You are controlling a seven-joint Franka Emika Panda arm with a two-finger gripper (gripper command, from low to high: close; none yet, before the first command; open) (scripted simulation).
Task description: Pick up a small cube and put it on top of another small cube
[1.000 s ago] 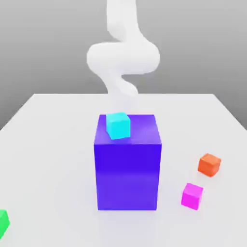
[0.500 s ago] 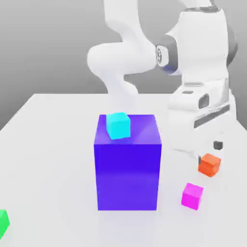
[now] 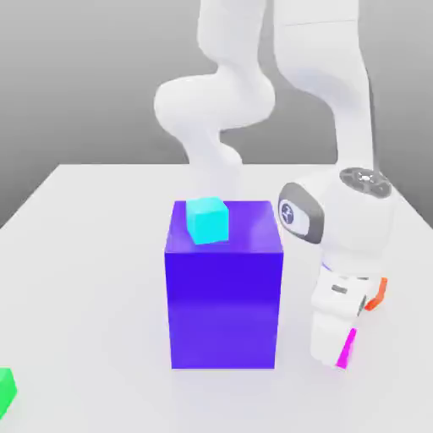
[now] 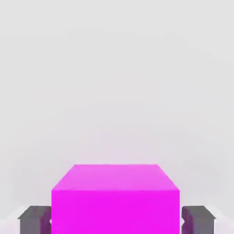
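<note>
White desk (image 3: 84, 254) carried the small bright magenta-pink cube (image 4: 114, 201), and the pincer (image 4: 114, 219) was clenched on it. I judge the grasp step was done; next it needed a straight lift.

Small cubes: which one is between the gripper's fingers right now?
The magenta-pink cube, on the table beside the big blue-violet block, with the fingers shut on its two sides. The cyan cube sits atop the block; the orange-red cube peeks out behind the hand.
</note>
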